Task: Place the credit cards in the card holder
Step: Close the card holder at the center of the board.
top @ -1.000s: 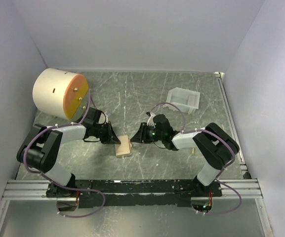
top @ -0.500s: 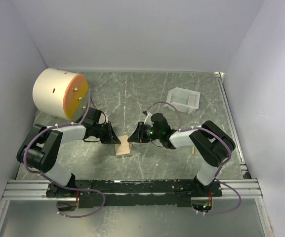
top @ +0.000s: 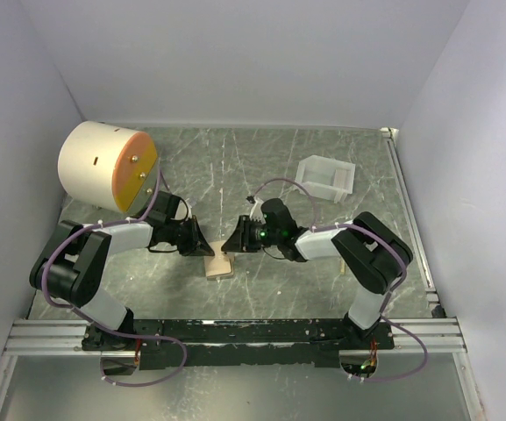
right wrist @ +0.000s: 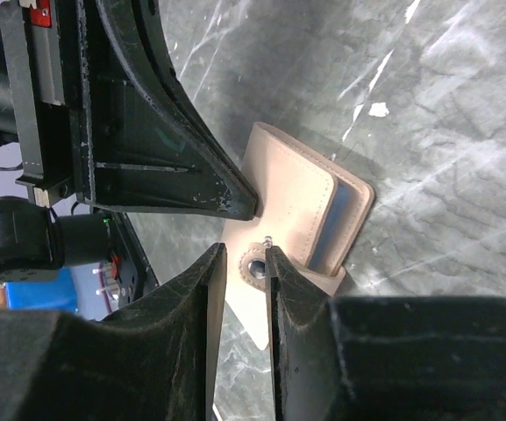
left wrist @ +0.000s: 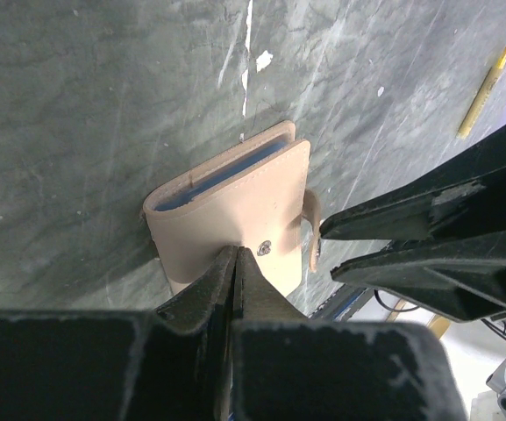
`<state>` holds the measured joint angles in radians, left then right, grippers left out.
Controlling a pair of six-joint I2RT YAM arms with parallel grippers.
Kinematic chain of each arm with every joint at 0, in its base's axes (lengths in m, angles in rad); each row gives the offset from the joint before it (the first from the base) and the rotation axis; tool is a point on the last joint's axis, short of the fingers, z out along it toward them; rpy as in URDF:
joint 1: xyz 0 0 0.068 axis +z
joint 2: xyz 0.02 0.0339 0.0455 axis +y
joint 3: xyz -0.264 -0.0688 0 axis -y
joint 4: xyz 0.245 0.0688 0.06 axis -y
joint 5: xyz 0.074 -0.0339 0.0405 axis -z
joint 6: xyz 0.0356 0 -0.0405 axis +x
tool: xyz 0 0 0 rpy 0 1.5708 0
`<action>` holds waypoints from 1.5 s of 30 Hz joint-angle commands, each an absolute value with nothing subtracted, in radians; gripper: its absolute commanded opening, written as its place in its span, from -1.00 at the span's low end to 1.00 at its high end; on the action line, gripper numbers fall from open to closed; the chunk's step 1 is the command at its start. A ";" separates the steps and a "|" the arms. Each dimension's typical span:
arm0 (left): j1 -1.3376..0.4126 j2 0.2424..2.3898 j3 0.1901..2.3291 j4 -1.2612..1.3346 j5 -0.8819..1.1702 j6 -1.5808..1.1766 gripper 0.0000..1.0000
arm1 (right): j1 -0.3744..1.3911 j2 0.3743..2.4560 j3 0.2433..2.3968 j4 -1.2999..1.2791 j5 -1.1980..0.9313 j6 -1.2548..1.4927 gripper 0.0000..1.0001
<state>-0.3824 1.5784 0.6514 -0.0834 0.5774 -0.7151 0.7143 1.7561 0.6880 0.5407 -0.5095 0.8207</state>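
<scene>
Marbled green tabletop (top: 279, 175) carries the tan card holder (left wrist: 235, 202), folded, between the two arms, with no loose credit cards that I can make out. The left claw (left wrist: 233, 256) is closed, its tips pressing on the holder's face, while the right claw (right wrist: 245, 260) stands slightly parted astride the unfastened snap tab (left wrist: 312, 230). I judge this the opening step: next, pinch that tab and lift the cover while the left pins the holder down.

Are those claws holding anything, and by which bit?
Nothing, not even the tan wallet. The right claw has its snap tab between its fingers, though it has not closed on it. The left claw, shut, seems to press on the wallet's cover.
</scene>
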 commanded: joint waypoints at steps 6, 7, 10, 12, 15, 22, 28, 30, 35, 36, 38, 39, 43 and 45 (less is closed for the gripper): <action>-0.393 1.574 0.635 -0.075 0.537 -0.713 -0.81 | 0.756 1.799 0.740 0.512 -0.518 0.808 -0.52; -0.393 1.573 0.635 -0.076 0.536 -0.714 -0.81 | 0.758 1.802 0.742 0.510 -0.517 0.808 -0.52; -0.393 1.571 0.634 -0.076 0.535 -0.714 -0.81 | 0.758 1.802 0.749 0.494 -0.512 0.801 -0.52; -0.393 1.570 0.632 -0.077 0.533 -0.712 -0.81 | 0.758 1.790 0.762 0.457 -0.496 0.786 -0.53; -0.394 1.568 0.632 -0.080 0.530 -0.712 -0.81 | 0.759 1.758 0.785 0.375 -0.455 0.745 -0.53; -0.394 1.565 0.635 -0.082 0.529 -0.710 -0.81 | 0.759 1.714 0.802 0.251 -0.395 0.702 -0.56; -0.394 1.567 0.632 -0.080 0.532 -0.710 -0.81 | 0.769 1.712 0.791 0.246 -0.400 0.706 -0.67; -0.394 1.564 0.633 -0.084 0.529 -0.709 -0.81 | 0.771 1.713 0.786 0.251 -0.402 0.710 -0.67; -0.394 1.562 0.637 -0.092 0.526 -0.706 -0.82 | 0.777 1.734 0.792 0.272 -0.417 0.716 -0.63; -0.394 1.563 0.635 -0.091 0.527 -0.708 -0.82 | 0.780 1.739 0.794 0.275 -0.420 0.720 -0.63; -0.394 1.563 0.635 -0.091 0.527 -0.707 -0.82 | 0.784 1.746 0.795 0.279 -0.421 0.725 -0.63; -0.394 1.562 0.635 -0.094 0.525 -0.708 -0.81 | 0.788 1.748 0.797 0.278 -0.419 0.725 -0.63; -0.394 1.560 0.632 -0.093 0.523 -0.709 -0.81 | 0.799 1.753 0.795 0.276 -0.402 0.727 -0.63; -0.394 1.561 0.630 -0.089 0.525 -0.709 -0.81 | 0.803 1.757 0.794 0.276 -0.395 0.729 -0.63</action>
